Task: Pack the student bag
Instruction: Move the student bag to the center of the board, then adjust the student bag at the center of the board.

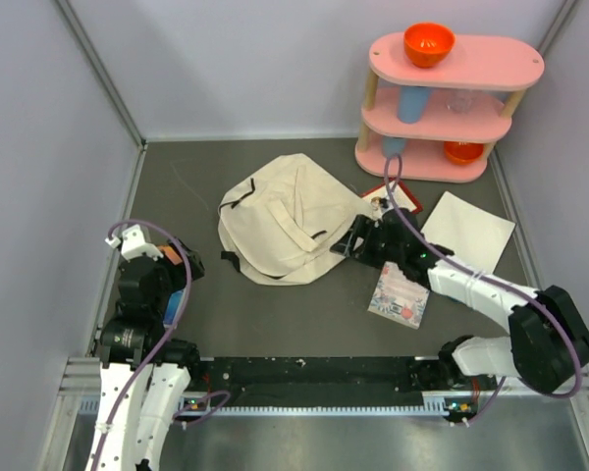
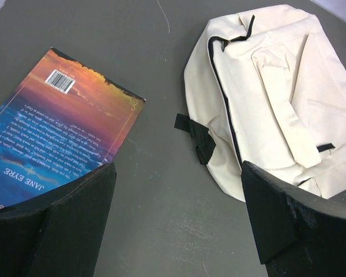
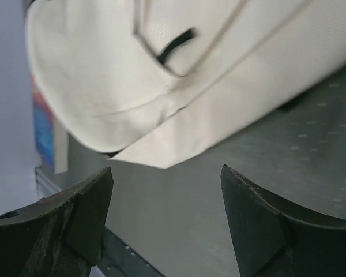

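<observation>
Your right hand [image 3: 167, 171], jaws apart and empty, sits just right of the student bag [image 1: 280, 221]; your left hand [image 2: 179, 168], wide open and empty, lies well apart, near-left.

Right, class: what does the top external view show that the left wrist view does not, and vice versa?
Only top external: the pink shelf with an orange bowl on top, and a white sheet right of the student bag. Only left wrist: the barcode and the title Jane Eyre on the cover of the book. Both: the student bag lying on the grey table.
</observation>
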`<action>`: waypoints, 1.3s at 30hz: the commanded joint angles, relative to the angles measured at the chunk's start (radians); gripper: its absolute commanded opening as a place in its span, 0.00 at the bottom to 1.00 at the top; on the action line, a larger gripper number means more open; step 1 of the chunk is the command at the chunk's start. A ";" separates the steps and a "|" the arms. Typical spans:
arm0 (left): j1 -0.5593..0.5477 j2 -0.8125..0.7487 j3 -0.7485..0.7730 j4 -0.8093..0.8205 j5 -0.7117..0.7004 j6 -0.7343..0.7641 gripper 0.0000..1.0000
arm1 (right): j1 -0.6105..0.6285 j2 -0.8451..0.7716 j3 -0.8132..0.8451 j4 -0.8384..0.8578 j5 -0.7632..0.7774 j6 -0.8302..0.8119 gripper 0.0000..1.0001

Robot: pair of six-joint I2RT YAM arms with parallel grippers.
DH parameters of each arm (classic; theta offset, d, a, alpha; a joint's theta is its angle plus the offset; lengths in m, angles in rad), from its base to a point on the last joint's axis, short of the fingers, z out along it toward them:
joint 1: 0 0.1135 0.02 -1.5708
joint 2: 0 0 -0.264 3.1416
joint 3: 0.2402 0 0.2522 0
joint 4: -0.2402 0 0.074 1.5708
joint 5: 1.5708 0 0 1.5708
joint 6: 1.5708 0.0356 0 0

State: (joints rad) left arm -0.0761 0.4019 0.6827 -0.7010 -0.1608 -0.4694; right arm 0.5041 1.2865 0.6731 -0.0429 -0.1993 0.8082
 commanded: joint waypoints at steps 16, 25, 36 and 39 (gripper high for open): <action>0.012 -0.063 0.047 -0.043 -0.207 -0.096 0.99 | 0.369 0.554 0.684 -0.060 -0.005 -0.323 0.76; 0.012 -0.048 0.049 -0.043 -0.220 -0.092 0.99 | 0.479 0.790 0.974 -0.186 0.142 -0.491 0.78; 0.012 -0.046 0.051 -0.057 -0.235 -0.092 0.99 | 0.536 0.906 1.059 -0.200 0.396 -0.583 0.16; 0.012 -0.049 0.051 -0.049 -0.227 -0.087 0.99 | 0.551 0.791 0.907 -0.132 0.333 -0.616 0.00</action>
State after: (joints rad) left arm -0.0704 0.3664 0.7052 -0.7715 -0.3748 -0.5556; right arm 1.0355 2.1937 1.6958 -0.2363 0.1303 0.2413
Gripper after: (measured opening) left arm 0.987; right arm 0.041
